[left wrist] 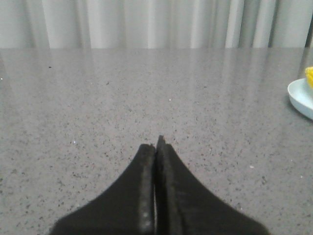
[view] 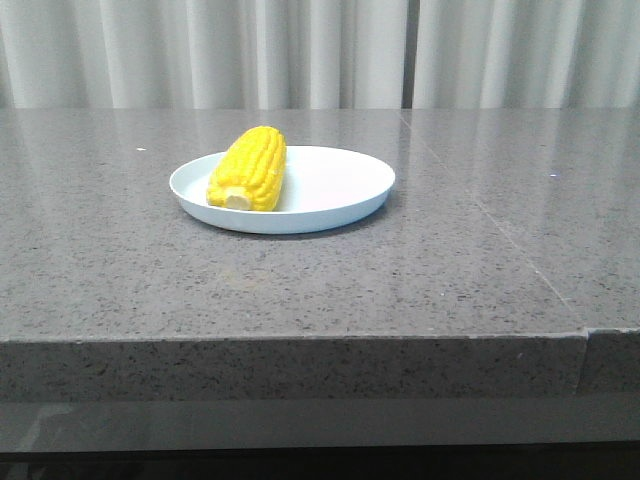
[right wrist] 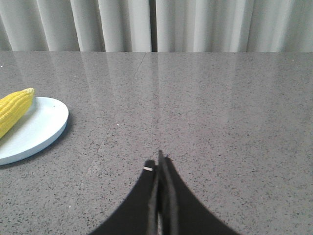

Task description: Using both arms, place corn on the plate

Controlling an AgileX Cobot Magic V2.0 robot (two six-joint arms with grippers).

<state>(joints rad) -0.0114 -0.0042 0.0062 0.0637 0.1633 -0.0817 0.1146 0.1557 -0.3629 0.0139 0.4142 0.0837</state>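
Note:
The yellow corn (view: 250, 168) lies on the left part of the pale blue plate (view: 340, 185) in the middle of the table, its pale stub end toward me. Neither arm shows in the front view. My left gripper (left wrist: 156, 146) is shut and empty over bare table, with the plate's rim (left wrist: 299, 98) and a bit of corn (left wrist: 309, 76) far off to one side. My right gripper (right wrist: 157, 164) is shut and empty over bare table, apart from the plate (right wrist: 36, 129) and the corn (right wrist: 14, 108).
The grey speckled stone table (view: 450, 270) has its front edge near the camera and a seam on the right. Pale curtains (view: 320, 50) hang behind the table.

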